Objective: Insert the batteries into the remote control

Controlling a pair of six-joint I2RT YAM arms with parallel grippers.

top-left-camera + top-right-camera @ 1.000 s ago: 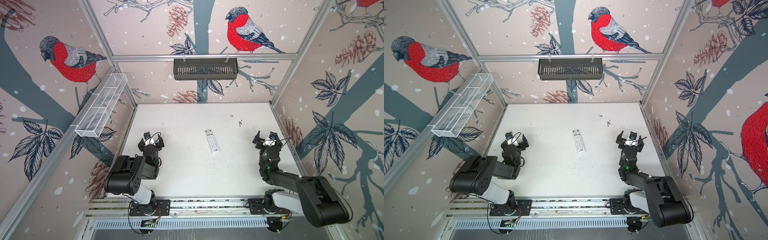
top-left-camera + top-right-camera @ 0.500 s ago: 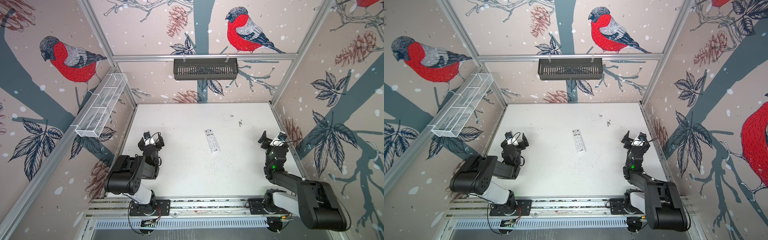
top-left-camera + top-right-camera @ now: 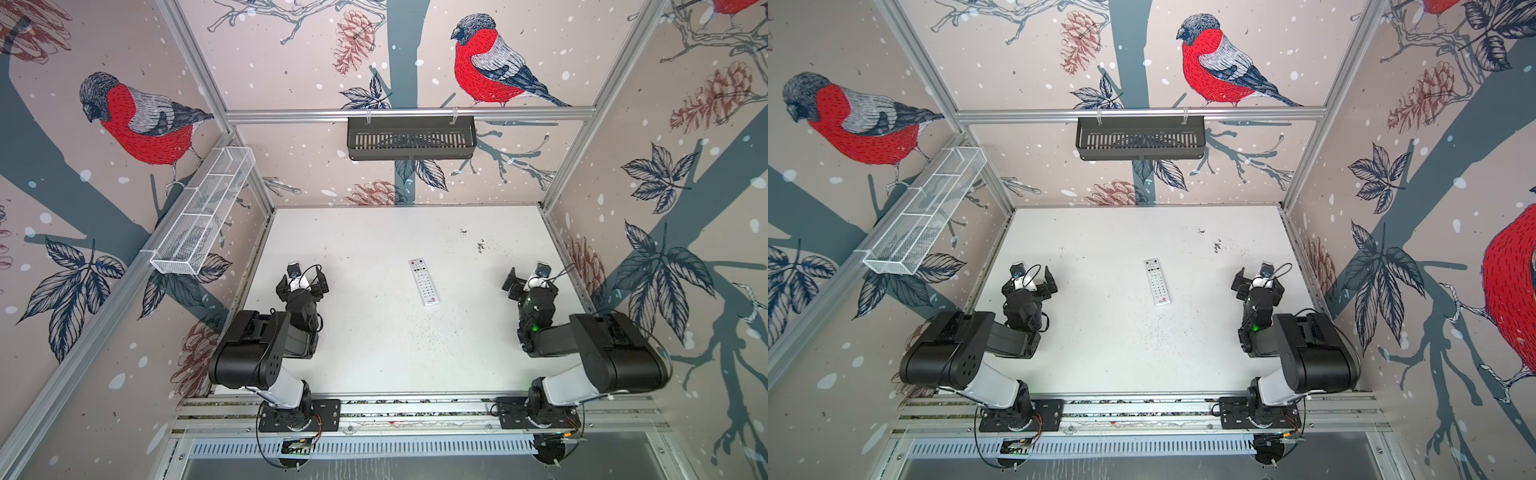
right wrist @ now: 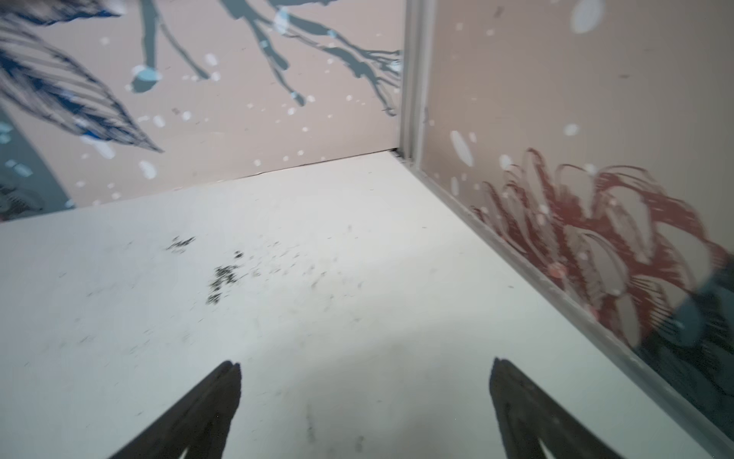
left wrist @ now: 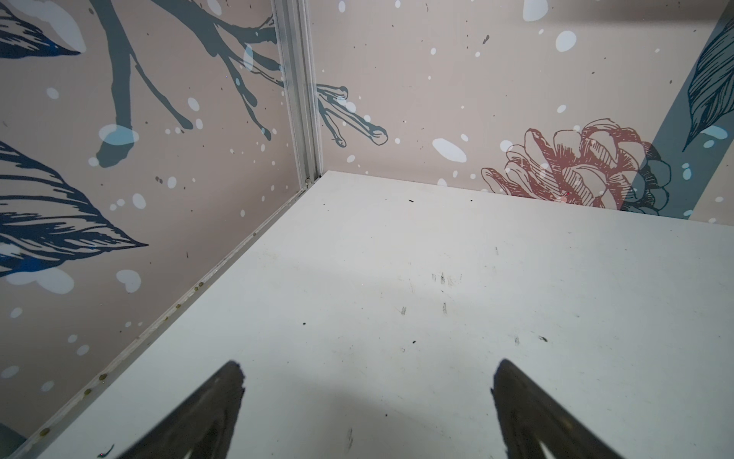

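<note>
The remote control [image 3: 424, 281] [image 3: 1157, 281] lies buttons up near the middle of the white table [image 3: 374, 340], long axis running front to back. No batteries show in any view. My left gripper [image 3: 302, 280] [image 3: 1030, 283] hangs open near the left wall, well left of the remote. In the left wrist view this gripper [image 5: 367, 369] has only bare table between its fingers. My right gripper [image 3: 530, 280] [image 3: 1258, 284] stands open near the right wall, right of the remote. The right wrist view shows it [image 4: 365, 369] empty, facing the back right corner.
A black slotted basket [image 3: 411, 137] hangs on the back wall and a white wire basket [image 3: 203, 216] on the left wall. Dark specks [image 3: 480, 246] [image 4: 222, 278] dot the table at the back right. Patterned walls close in three sides.
The right arm swung its wrist toward the right wall and back, and its elbow now sits higher in view. The right wrist view is blurred. Left arm and remote have not moved.
</note>
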